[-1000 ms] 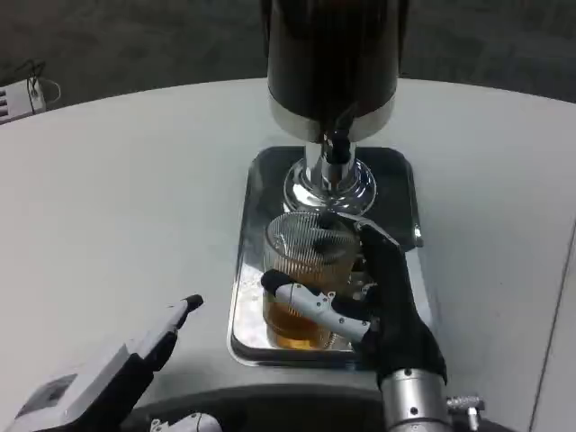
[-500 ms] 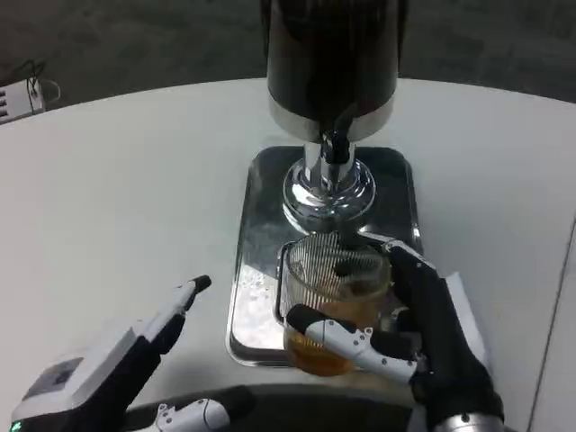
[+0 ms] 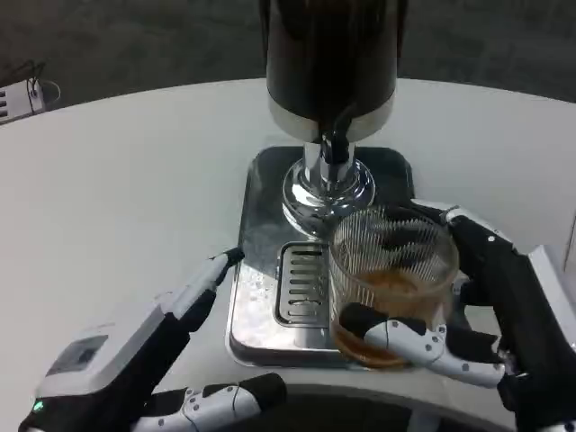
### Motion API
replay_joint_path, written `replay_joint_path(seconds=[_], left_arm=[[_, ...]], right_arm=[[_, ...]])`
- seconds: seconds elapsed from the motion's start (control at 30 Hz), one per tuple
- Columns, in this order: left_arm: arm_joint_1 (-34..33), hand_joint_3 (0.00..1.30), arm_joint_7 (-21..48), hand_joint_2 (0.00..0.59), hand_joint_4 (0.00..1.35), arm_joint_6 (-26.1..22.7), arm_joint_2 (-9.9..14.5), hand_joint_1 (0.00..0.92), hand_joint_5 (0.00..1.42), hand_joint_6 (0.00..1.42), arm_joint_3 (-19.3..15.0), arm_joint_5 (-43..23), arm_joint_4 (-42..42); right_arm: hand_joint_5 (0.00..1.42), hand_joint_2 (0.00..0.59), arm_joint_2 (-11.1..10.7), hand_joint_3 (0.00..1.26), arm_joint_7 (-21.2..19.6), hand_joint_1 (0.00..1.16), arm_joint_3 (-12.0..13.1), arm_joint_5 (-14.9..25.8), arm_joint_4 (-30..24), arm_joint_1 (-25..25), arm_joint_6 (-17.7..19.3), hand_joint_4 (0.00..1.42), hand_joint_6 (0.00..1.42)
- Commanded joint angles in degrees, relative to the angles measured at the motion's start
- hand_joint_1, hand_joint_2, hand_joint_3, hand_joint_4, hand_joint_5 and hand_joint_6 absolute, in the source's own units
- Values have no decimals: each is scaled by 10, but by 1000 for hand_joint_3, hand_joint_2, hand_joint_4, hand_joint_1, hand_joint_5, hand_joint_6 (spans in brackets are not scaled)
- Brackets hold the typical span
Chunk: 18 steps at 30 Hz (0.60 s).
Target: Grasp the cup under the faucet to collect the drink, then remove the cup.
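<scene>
A ribbed clear glass cup (image 3: 389, 279) with amber drink in its lower part is lifted above the right front of the drip tray (image 3: 261, 306). My right hand (image 3: 490, 306) grips it, thumb across the front and fingers around the far side. The dark drink dispenser (image 3: 331, 63) stands at the back of the tray, its black faucet (image 3: 336, 144) to the upper left of the cup. My left hand (image 3: 153, 346) hovers at the tray's left front edge, fingers extended and holding nothing.
The slotted grate (image 3: 301, 283) in the tray lies bare to the left of the cup. The dispenser's chrome base (image 3: 326, 189) stands just behind. White tabletop (image 3: 117, 198) spreads to the left. A white device with a cable (image 3: 20, 94) sits far left.
The right hand has raised the cup and carried it right and toward me, off the grate. The left hand has moved forward and right, nearer the tray.
</scene>
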<state>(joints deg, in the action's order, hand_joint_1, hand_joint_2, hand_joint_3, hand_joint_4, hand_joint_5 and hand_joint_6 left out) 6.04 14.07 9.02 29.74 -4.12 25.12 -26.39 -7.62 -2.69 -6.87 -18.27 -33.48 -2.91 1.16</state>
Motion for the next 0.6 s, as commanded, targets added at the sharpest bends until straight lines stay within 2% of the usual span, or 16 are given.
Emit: replay_joint_path(seconds=[0.03,0.17,0.37,0.6], left_arm=[[18,10,10,54,0,-1,1,0,64,127,1,2,-28],[29,10,11,54,0,0,0,0,64,125,-1,2,-45],[51,10,11,54,0,1,-2,0,58,119,-1,9,-74],[70,10,13,55,0,0,1,0,25,93,-7,27,-108]], right_arm=[[1424,224,-23,1227,20,966,30,20,-47,-9,53,1424,1424],[1424,223,-39,1227,30,963,52,23,-58,-10,77,1424,1424],[1424,223,-63,1227,42,964,98,30,-83,-24,119,1424,1424],[1424,224,-71,1227,58,966,127,46,-108,-40,134,1424,1424]])
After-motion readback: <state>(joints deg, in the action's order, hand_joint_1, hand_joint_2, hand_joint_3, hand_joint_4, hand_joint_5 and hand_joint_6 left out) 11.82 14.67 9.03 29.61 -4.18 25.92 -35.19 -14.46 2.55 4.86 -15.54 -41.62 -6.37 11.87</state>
